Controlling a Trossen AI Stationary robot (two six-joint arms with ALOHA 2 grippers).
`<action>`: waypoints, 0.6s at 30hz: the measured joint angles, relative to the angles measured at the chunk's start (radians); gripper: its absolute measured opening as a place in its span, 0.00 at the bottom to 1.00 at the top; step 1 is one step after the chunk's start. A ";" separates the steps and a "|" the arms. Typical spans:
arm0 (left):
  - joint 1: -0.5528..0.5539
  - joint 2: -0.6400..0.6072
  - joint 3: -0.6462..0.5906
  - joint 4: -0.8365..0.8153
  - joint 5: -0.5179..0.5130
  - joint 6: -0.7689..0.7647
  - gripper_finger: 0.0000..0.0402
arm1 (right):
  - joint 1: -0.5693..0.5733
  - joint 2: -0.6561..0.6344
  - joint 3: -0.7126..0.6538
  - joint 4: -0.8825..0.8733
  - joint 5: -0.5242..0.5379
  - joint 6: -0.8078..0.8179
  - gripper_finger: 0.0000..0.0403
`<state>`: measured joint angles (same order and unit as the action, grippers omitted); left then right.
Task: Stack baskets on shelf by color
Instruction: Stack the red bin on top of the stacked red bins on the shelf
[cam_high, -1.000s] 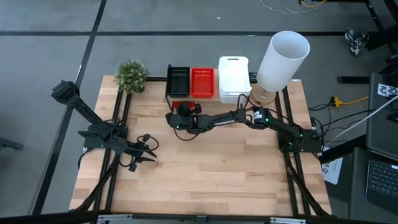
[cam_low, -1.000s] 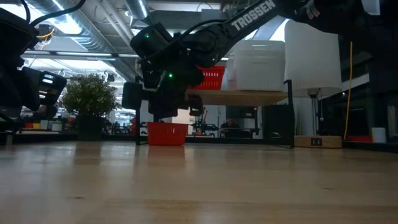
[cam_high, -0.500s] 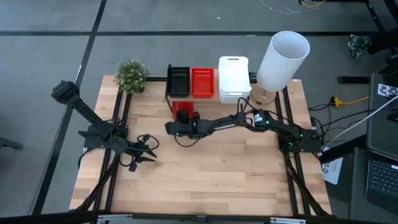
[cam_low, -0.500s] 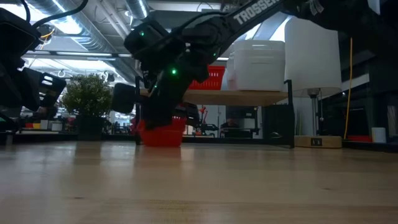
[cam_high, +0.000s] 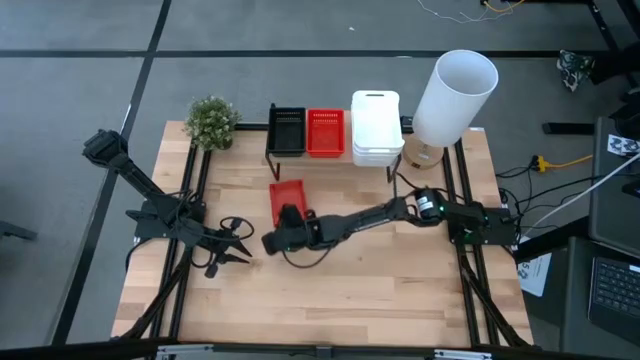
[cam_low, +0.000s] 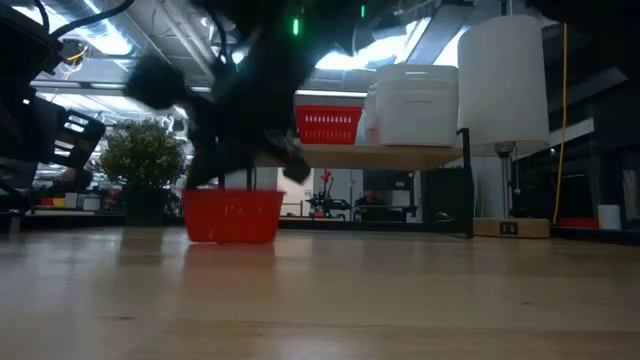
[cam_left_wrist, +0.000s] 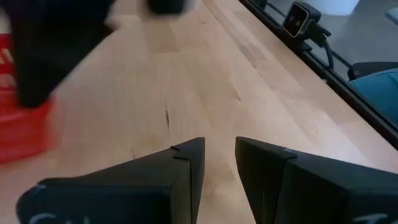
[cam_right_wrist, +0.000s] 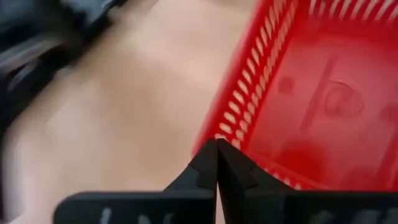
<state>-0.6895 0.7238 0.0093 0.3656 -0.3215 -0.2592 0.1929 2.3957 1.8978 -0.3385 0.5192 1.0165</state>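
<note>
A red mesh basket (cam_high: 287, 198) sits on the tabletop in front of the shelf (cam_low: 400, 156), also seen in the low view (cam_low: 232, 215). On the shelf stand a black basket (cam_high: 286, 130), a red basket (cam_high: 325, 132) and a stack of white baskets (cam_high: 376, 125). My right gripper (cam_high: 290, 224) reaches across the table and is shut on the loose red basket's near end. My left gripper (cam_high: 243, 240) hovers open over the table's left part, touching nothing. My right gripper (cam_right_wrist: 216, 163) pinches the red basket's mesh wall at its rim (cam_right_wrist: 214, 142), at the near end by a corner. The fingers come slanting down from the near side. The basket's bottom (cam_low: 232, 238) rests level on the table.
A tall white cylinder (cam_high: 455, 92) stands at the shelf's right end and a small potted plant (cam_high: 211, 121) at its left. Bare wooden tabletop (cam_high: 340, 280) stretches toward the near edge. The red basket (cam_left_wrist: 22, 124) also shows in the left wrist view.
My right gripper has moved toward the table's near edge and slightly left, drawing the red basket out from under the shelf's front. The basket slid along the table, tipped up midway, and now sits level closer to the near edge.
</note>
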 joint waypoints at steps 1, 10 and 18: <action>0.000 0.000 0.000 0.002 0.001 0.001 0.21 | 0.016 -0.008 0.020 -0.028 -0.020 0.000 0.00; 0.000 0.000 0.000 0.006 0.001 0.006 0.21 | 0.093 -0.038 0.292 -0.420 -0.105 -0.505 0.02; 0.000 -0.057 0.000 0.114 -0.006 0.232 0.21 | 0.059 -0.037 0.376 -0.615 -0.397 -0.670 0.17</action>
<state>-0.6895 0.6671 0.0095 0.4799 -0.3271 -0.0269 0.2518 2.3588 2.2738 -0.9532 0.1223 0.3462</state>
